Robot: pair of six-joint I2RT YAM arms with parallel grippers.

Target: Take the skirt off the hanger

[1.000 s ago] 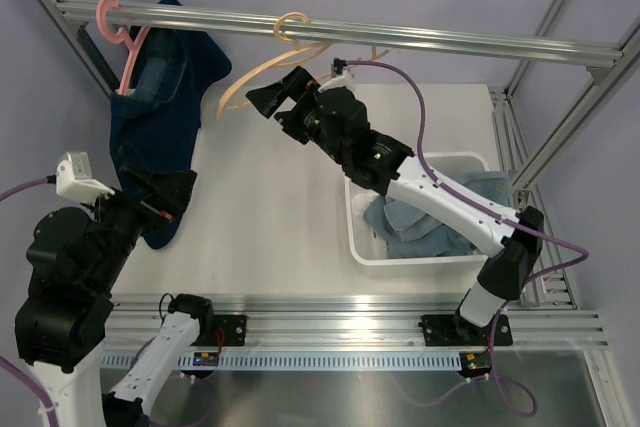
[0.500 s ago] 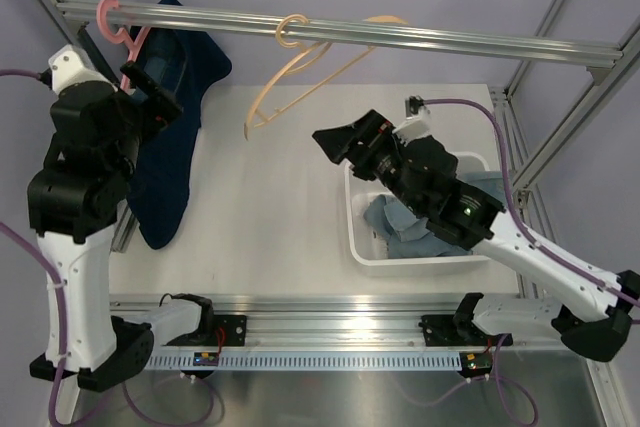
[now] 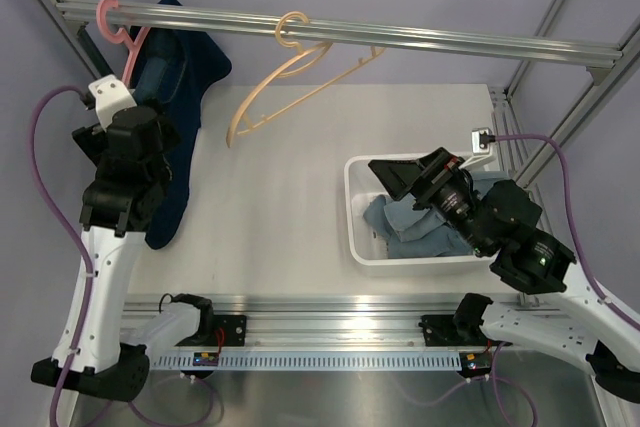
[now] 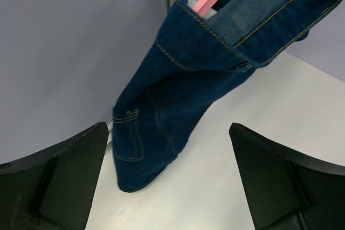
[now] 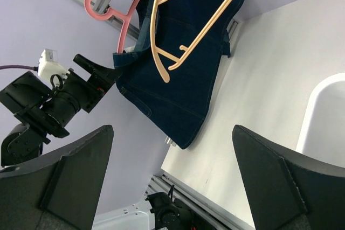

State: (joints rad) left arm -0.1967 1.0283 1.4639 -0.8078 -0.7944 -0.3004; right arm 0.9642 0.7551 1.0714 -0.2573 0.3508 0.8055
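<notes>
Item: denim skirt (image 3: 185,57), dark blue, hung by its waistband on the pink hanger (image 3: 125,37).
Location: far left end of the rail (image 3: 400,37), draped down beside the left frame post. Whether the lower end touches the table (image 3: 280,197) cannot be told.
Left gripper (image 4: 167,133): jaws spread wide, holding nothing; it faces the skirt from close by, with the cloth framed between the fingers but apart from them.
Right gripper (image 5: 172,127): jaws spread wide, empty; it hovers over the white bin (image 3: 352,217), well apart from the skirt.
Other stock: beige hanger (image 3: 290,77), bare, mid-rail; light blue cloths (image 3: 410,222) in the bin.
Step in hand (judged): left arm's approach for a first grip on the skirt.
Method advised: aim for the folded waistband just below the pink arm, where the stitched edge gives firm purchase. Close on cloth only, not on the hanger. Draw the band off along the hanger's slope, not straight down.
Risk (judged): a downward tug may drag the hook off the rail; the right arm could steady the hanger.
</notes>
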